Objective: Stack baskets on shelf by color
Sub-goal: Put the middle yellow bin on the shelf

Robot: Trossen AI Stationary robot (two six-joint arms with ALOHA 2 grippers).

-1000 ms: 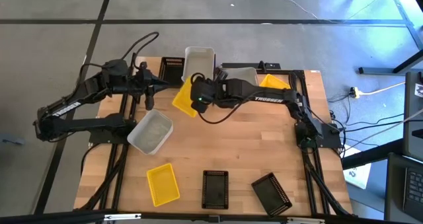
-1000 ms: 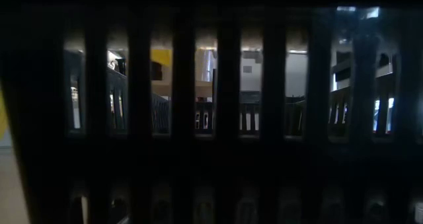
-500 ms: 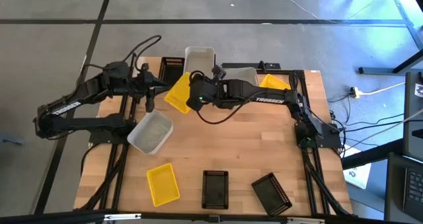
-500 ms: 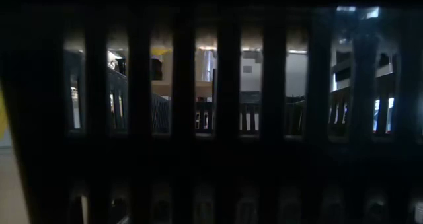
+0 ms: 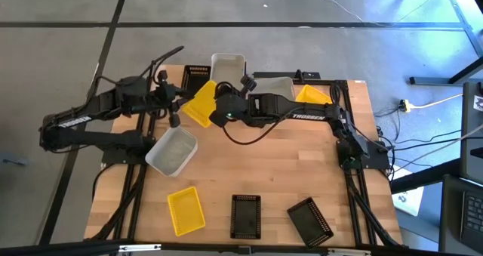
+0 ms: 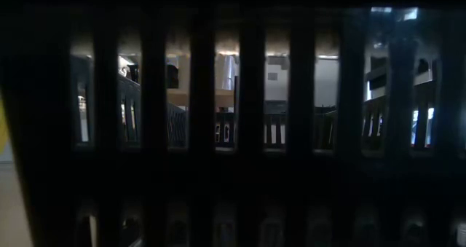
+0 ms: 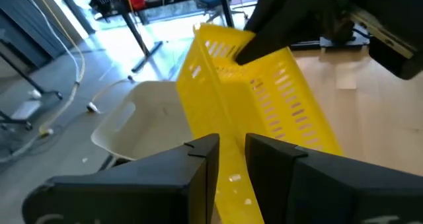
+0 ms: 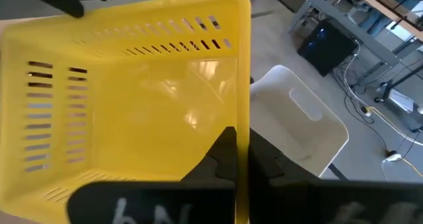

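Note:
A yellow basket (image 5: 199, 103) hangs tilted above the table's far left part, between my two grippers. My left gripper (image 5: 181, 100) is part open around its left side and my right gripper (image 5: 219, 109) is shut on its right side. In the left wrist view the yellow basket (image 7: 264, 98) runs away from my fingers to the right gripper's dark body at its far rim. The right wrist view looks into the yellow basket's (image 8: 132, 112) slotted hollow. The shelf (image 5: 332, 81) stands at the far right, with a grey basket (image 5: 278, 86) and a yellow basket (image 5: 312, 94) on it. My left gripper has the yellow basket's thin side wall (image 7: 231, 154) between its two fingers, coming level from the table's left. The basket is lifted clear and tilted. My right gripper pinches the opposite rim (image 8: 242, 128), one finger inside the hollow and one outside, coming from the table's right.
A white basket (image 5: 227, 66) and a black basket (image 5: 197, 77) sit at the far edge behind the grippers. A white-grey basket (image 5: 172, 150) lies left of centre. Near the front lie a yellow basket (image 5: 186, 209) and two black baskets (image 5: 245, 214) (image 5: 309, 220). A black perforated basket (image 6: 233, 130) blocks the low view.
My right gripper has carried the yellow basket toward the table's left and far edge, up to my left gripper. The basket has turned and tipped on the way, and its left side now lies at the left gripper's fingers.

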